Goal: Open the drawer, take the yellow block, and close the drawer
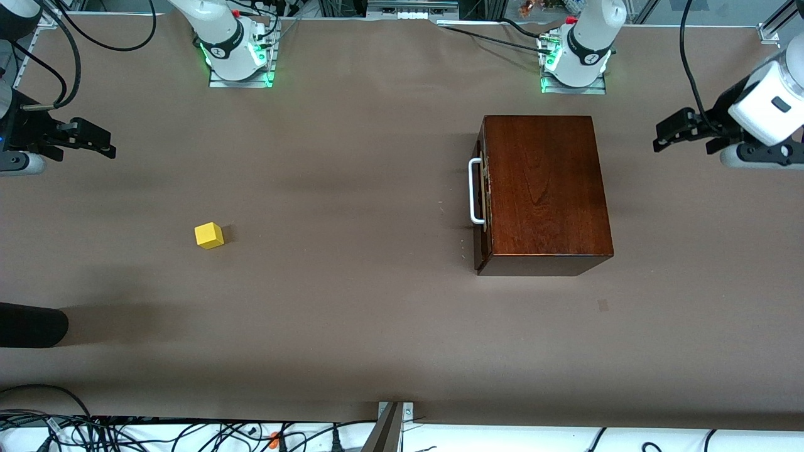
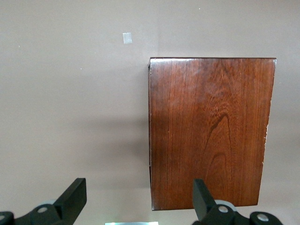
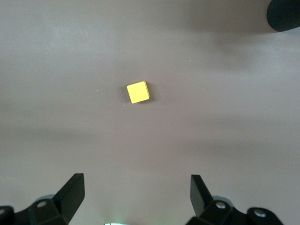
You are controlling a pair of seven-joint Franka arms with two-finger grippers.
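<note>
While hanging spread and empty over bare table at each end: left gripper (image 1: pixel 672 135), right gripper (image 1: pixel 94 141).

Sitting shut in its dark-wood box (image 1: pixel 546 188), the drawer (image 1: pixel 482 194), white handle (image 1: pixel 475 191) running near-to-far and facing the right arm's end; left gripper closer. Lying well apart toward the right arm's end, under the right gripper's camera: yellow block (image 1: pixel 209 235).

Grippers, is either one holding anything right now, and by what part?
Nothing is held. The left gripper and right gripper are both open and empty; the yellow block sits alone on the table, and the drawer is untouched.
</note>
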